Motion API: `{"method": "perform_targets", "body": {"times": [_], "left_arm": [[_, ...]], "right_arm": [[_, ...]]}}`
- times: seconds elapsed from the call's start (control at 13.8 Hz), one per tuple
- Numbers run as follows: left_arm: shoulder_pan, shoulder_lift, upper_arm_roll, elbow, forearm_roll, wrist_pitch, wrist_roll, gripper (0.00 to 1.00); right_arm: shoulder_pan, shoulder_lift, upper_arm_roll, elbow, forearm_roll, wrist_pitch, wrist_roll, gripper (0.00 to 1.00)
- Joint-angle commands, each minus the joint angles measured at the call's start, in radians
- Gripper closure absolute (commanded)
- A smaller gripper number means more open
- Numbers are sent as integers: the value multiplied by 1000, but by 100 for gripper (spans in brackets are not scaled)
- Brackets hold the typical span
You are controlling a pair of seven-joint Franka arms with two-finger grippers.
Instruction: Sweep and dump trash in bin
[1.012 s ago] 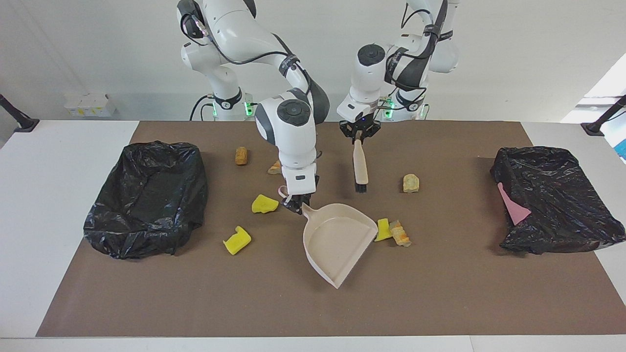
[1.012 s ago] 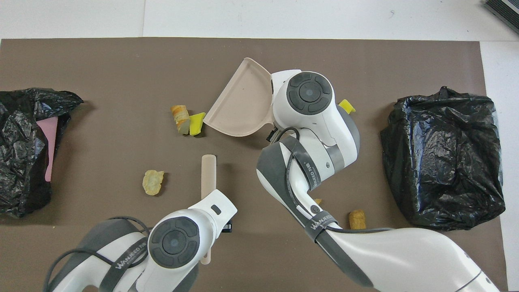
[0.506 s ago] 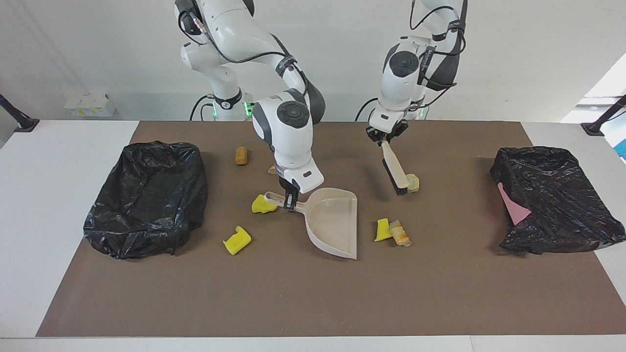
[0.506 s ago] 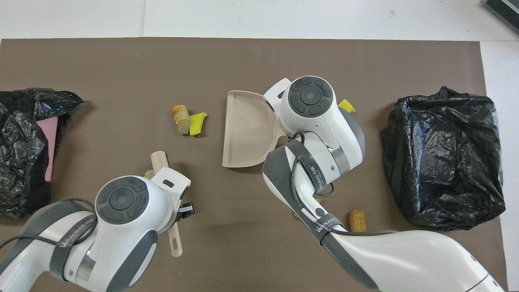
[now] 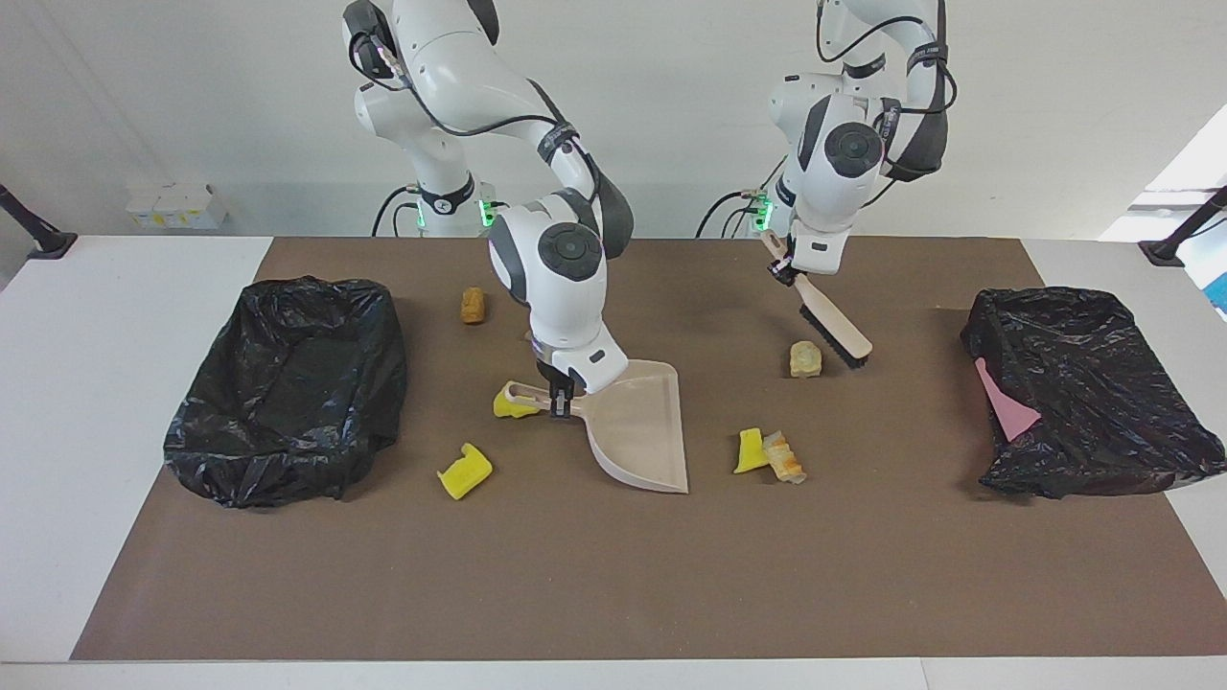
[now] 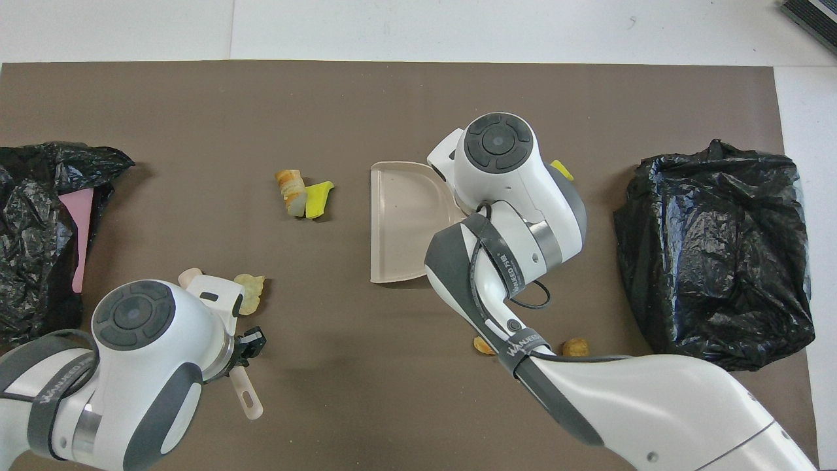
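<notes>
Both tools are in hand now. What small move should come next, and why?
Probably draw the brush in the left gripper toward the dustpan, pushing the tan lump along. The bristles sit right beside that lump, toward the left arm's end. The right gripper holds the dustpan by its handle, its open edge facing the lump, nothing in it yet.

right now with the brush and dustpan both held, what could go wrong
1. The brush, in the left pincer, sits beside a tan lump well apart from the dustpan; a hard sweep could roll it past the open edge.
2. The right pincer holds the dustpan by its handle with a yellow wedge against that handle, so shifting the pan may knock it away.
3. The yellow and tan pair may split when brushed.
</notes>
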State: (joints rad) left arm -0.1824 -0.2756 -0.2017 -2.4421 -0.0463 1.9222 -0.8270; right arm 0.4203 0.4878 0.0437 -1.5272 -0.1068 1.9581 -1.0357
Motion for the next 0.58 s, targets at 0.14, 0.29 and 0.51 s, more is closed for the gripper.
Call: {"method": "perform_targets", "body": {"times": [0.14, 0.29, 0.51], "left_arm": [[3, 7, -15, -94, -16, 199, 24, 100], [17, 71, -12, -52, -104, 267, 156, 100], [60, 157, -12, 21, -136, 331, 273, 100]], "right_arm": [[24, 21, 15, 27, -45, -7, -98, 100], [34, 21, 13, 19, -48, 22, -98, 100], [41, 15, 13, 6, -51, 22, -96, 100]]}}
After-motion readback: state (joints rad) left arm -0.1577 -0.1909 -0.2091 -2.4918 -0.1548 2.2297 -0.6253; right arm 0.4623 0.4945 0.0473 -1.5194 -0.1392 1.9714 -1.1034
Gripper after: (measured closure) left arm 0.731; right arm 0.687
